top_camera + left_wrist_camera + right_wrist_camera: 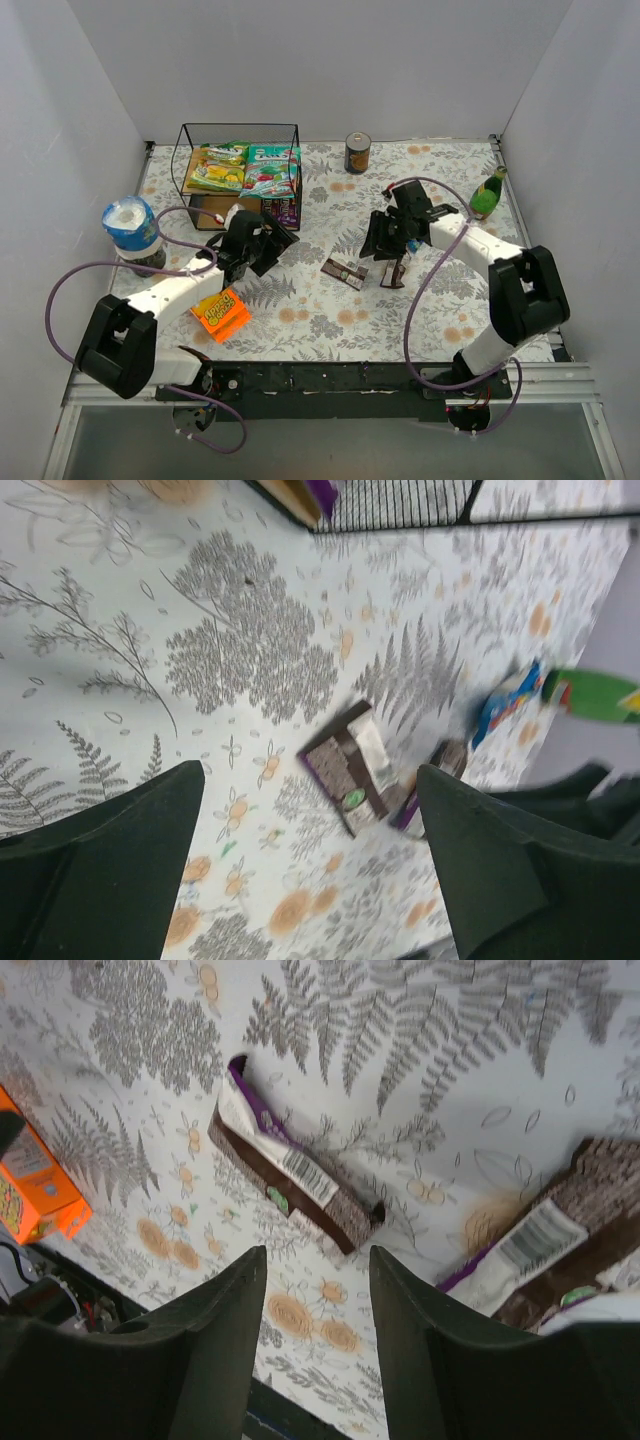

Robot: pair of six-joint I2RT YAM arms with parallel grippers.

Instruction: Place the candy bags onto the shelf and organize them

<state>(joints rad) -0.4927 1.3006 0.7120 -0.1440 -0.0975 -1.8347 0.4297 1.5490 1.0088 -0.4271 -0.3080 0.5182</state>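
The shelf (pixel 240 128) stands at the back left. A yellow-green bag (pixel 218 170) and a teal bag (pixel 272 170) lie on its top board, and a purple packet (pixel 286 208) sits on the lower tier. My left gripper (pixel 274 243) is open and empty in front of the shelf; in its wrist view (pixel 310 772) a brown packet (pixel 350 765) lies ahead on the table. My right gripper (pixel 377 240) is open and empty above the table (pixel 316 1252). The brown packet (pixel 295 1170) lies just ahead of it and a second one (pixel 545 1250) to its right. A blue packet (pixel 505 700) lies farther off.
An orange flat package (pixel 220 313) lies near the front left. A blue-banded jar (pixel 130 230) stands at the left edge, a can (pixel 357 152) at the back, and a green bottle at the right. White walls close in three sides.
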